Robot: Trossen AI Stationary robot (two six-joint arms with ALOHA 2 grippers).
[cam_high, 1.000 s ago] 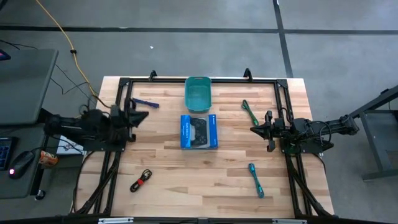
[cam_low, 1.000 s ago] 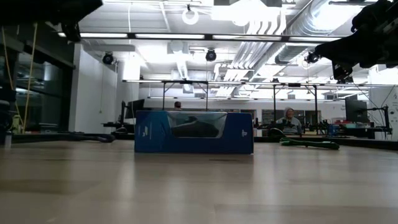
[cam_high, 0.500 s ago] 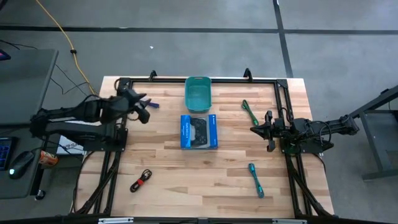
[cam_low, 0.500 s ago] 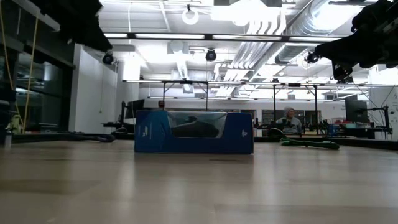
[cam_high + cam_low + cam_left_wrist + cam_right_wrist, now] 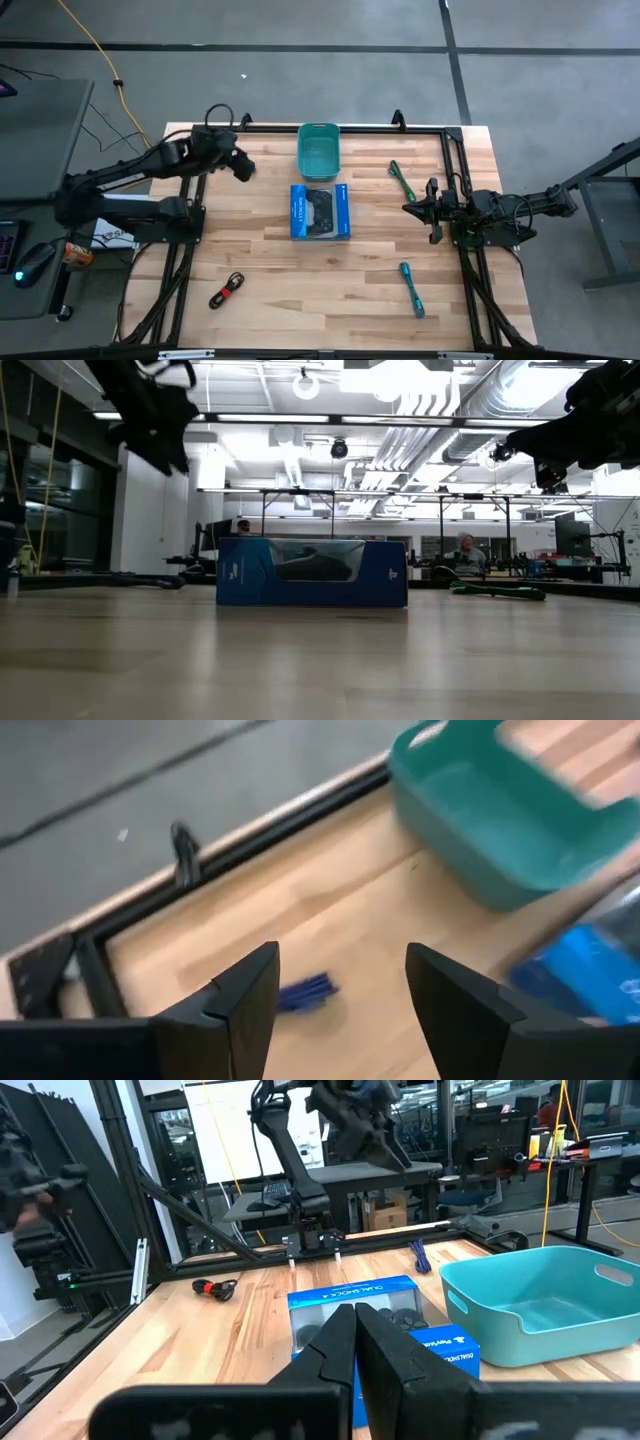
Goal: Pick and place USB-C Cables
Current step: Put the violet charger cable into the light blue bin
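Left wrist view: your left gripper (image 5: 340, 1010) hangs partly open, empty.
Dark blue cable (image 5: 305, 991) lies on the table, well below its fingers.

Two dark, near-black jointed arms on black tube frames. Left tool (image 5: 335, 995): matte black, angular wedge fingers with flat faces. Right tool (image 5: 356, 1330): black, tapered fingers, blocky dark housing behind. Thin black cables loop along the right arm.
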